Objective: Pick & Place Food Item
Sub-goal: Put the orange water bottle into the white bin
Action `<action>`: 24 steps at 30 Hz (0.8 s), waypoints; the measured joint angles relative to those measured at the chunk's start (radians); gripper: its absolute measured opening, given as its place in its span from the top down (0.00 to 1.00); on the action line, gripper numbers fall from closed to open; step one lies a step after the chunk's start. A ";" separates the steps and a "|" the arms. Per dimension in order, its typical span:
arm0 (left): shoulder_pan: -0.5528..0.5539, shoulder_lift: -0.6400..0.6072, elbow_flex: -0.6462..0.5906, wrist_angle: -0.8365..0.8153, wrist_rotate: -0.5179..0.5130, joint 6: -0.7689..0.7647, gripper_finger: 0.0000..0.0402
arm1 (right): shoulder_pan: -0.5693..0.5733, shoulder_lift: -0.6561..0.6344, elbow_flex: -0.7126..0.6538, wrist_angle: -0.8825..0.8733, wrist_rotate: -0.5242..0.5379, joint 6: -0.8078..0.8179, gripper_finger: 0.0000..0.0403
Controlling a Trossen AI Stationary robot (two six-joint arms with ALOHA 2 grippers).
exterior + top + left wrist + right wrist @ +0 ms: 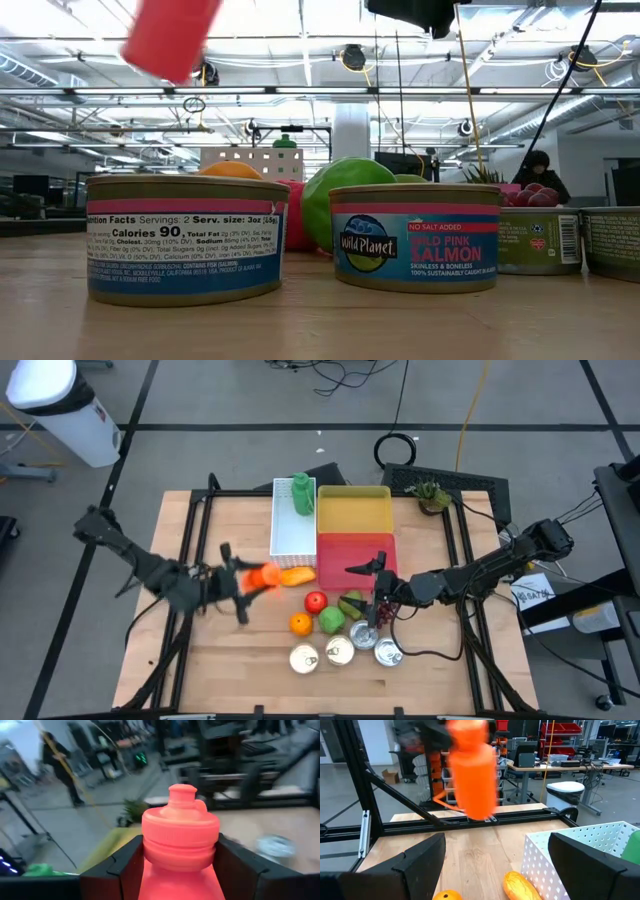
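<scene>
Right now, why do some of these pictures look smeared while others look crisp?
High view: the orange bottle in the left gripper is streaked by motion. Left wrist view: the bottle is sharp, the room behind smeared. Right wrist view: the bottle's edges blur, the white bin stays crisp. Low view: the cans are sharp against bright ceiling lights.

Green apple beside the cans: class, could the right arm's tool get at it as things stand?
Probably yes. The right tool is held open and level, well above the green apple, nothing lying over it, though other fruit and cans crowd its sides.
</scene>
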 joint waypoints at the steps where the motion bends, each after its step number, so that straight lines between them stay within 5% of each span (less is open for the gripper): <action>1: 0.052 -0.037 -0.058 0.088 0.037 0.041 0.48 | 0.000 0.000 0.000 0.000 0.000 0.000 0.17; 6: 0.346 -0.219 -0.286 0.486 0.353 0.162 0.48 | 0.000 0.000 0.000 0.000 0.000 0.000 0.17; 12: 0.739 -0.251 -0.461 0.714 0.687 0.059 0.48 | -0.016 0.000 0.000 0.000 -0.001 -0.011 0.17; 18: 1.014 -0.111 -0.521 0.857 0.929 -0.118 0.48 | -0.049 0.015 0.000 -0.006 -0.001 -0.008 0.17; 24: 1.093 0.126 -0.520 1.051 1.039 -0.169 0.47 | -0.076 0.042 -0.002 -0.004 -0.001 -0.007 0.17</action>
